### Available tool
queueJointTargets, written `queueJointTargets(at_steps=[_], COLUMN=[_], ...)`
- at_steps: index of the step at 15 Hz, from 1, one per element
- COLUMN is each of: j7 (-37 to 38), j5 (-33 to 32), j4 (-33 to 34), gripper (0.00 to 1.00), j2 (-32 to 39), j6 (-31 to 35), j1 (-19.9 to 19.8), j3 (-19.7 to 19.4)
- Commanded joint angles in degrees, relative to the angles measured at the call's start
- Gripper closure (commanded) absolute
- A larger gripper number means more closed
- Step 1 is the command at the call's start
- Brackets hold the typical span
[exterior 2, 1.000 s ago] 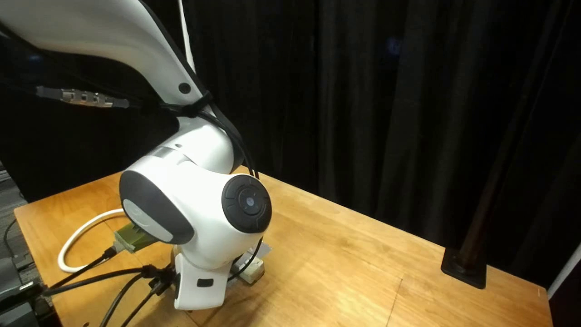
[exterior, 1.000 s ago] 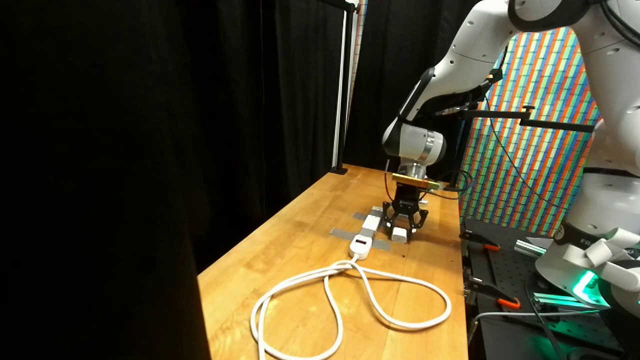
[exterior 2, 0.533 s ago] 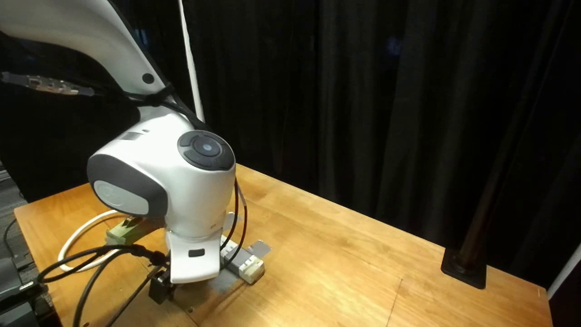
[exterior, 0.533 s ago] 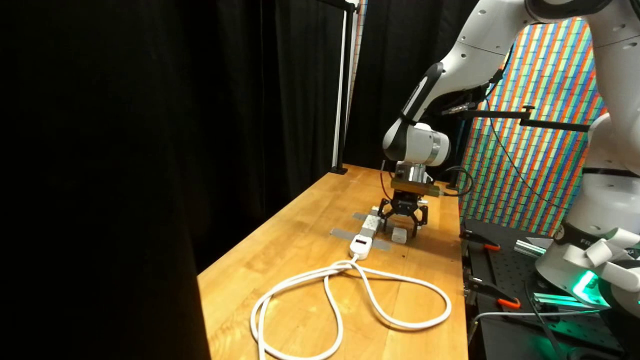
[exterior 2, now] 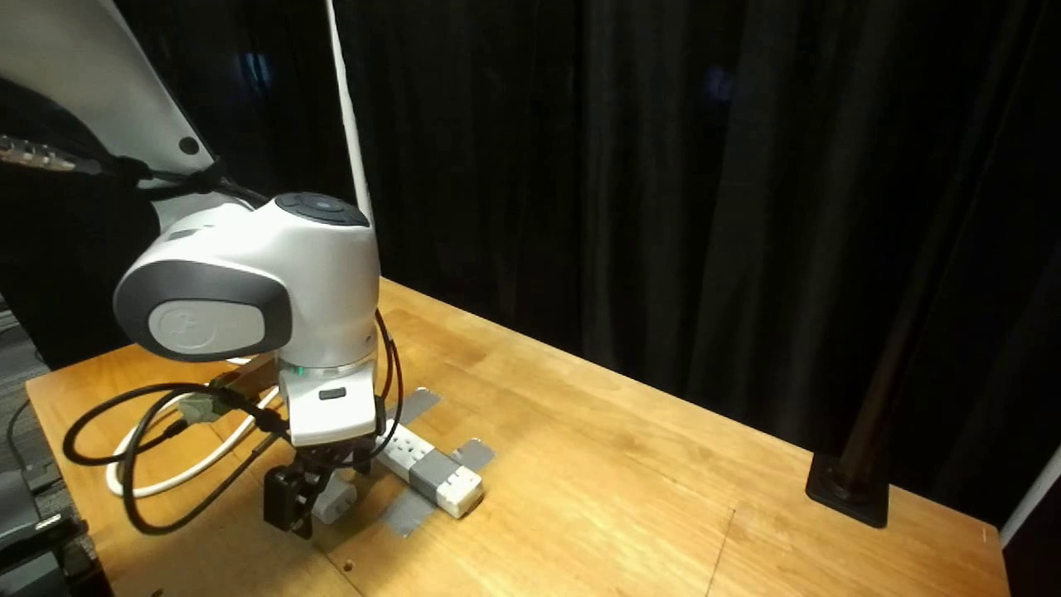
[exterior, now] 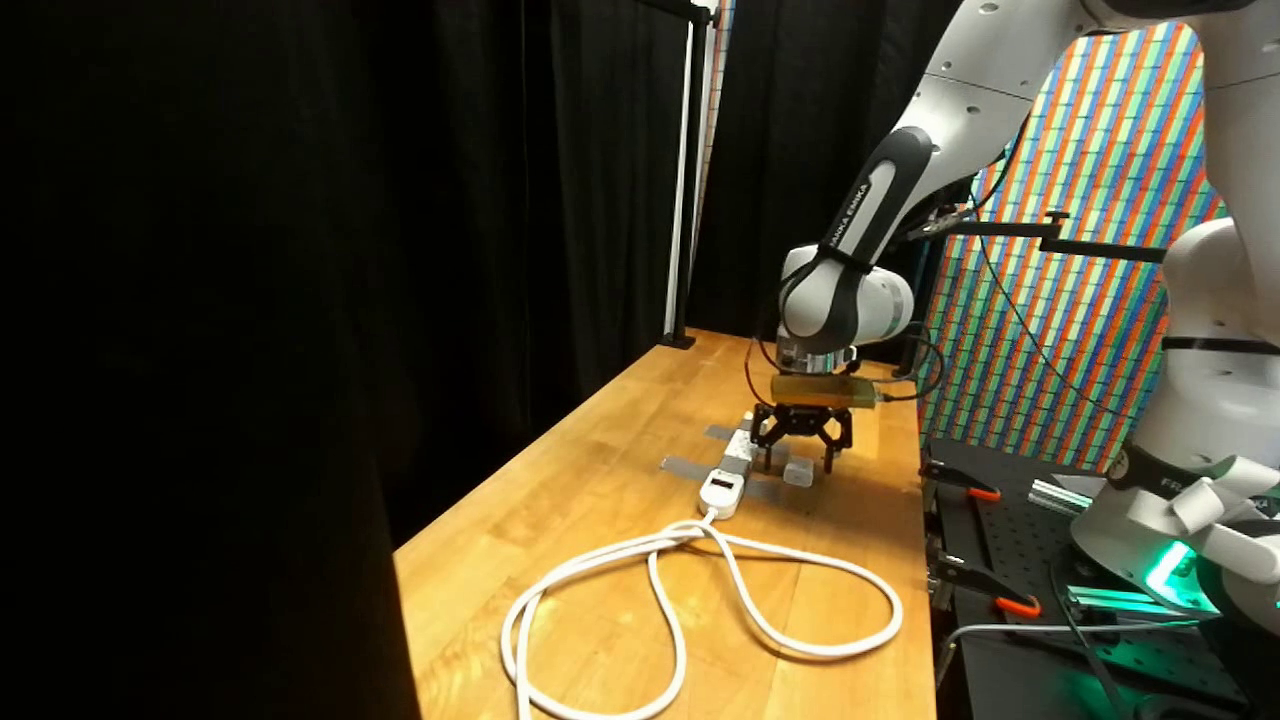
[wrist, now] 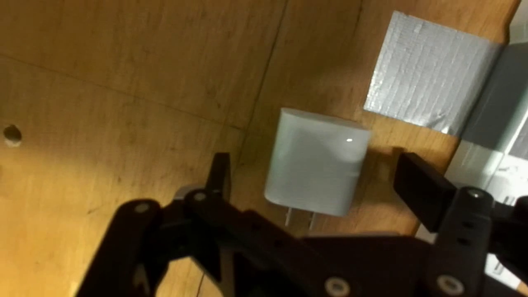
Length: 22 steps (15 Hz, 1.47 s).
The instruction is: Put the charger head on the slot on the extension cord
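The charger head (wrist: 317,165) is a small white box lying on the table, its two prongs pointing to the bottom of the wrist view. It also shows in both exterior views (exterior: 798,473) (exterior 2: 336,499). My gripper (wrist: 313,167) is open; a fingertip stands on each side of the charger head, with gaps on both sides. In an exterior view the gripper (exterior: 798,462) is right above or behind it; exact height is unclear. The extension cord (exterior: 820,652) loops in front of its white socket block (exterior 2: 448,489). Slots (exterior 2: 406,446) show on the block's top face.
Grey tape (wrist: 433,74) holds the socket block to the wooden table (exterior 2: 597,497). The block lies close beside one finger. A black post base (exterior 2: 845,489) stands at the table edge. A black curtain (exterior: 450,300) hangs behind. Black cables (exterior 2: 133,497) hang from the wrist.
The wrist has turned more upright and shifted left in an exterior view, uncovering the socket block. The fingers look wider apart than one second ago. The charger head has stayed in place.
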Motion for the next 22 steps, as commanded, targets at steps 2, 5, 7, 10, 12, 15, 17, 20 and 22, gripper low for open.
queueJointTargets(at_steps=[2, 5, 7, 10, 12, 15, 17, 20, 22], j7=[7.69, 10.22, 10.53, 10.01, 9.84, 9.59, 9.27, 9.52, 9.21], j5=[-7.43, -10.39, -10.06, -7.84, -6.7, -5.35, -4.77, -5.74, -5.87], j4=[-1.79, -1.83, -2.0, -2.29, -2.55, -3.13, -3.4, -3.64, -4.02], gripper=[0.0, 0.28, 0.32, 0.13, 0.1, 0.0, 0.05, 0.35, 0.52], j2=[-3.29, -3.87, -4.17, -4.02, -3.8, -4.0, -4.01, -3.64, -3.33], j6=[0.94, 1.02, 1.37, 1.68, 1.77, 2.03, 2.4, 4.11, 6.48], j1=[0.5, 0.22, -0.64, -2.11, -3.02, -4.02, -4.45, -4.19, -4.2], j3=[0.66, 0.95, 2.01, 4.33, 5.77, 7.35, 8.08, 7.77, 7.69])
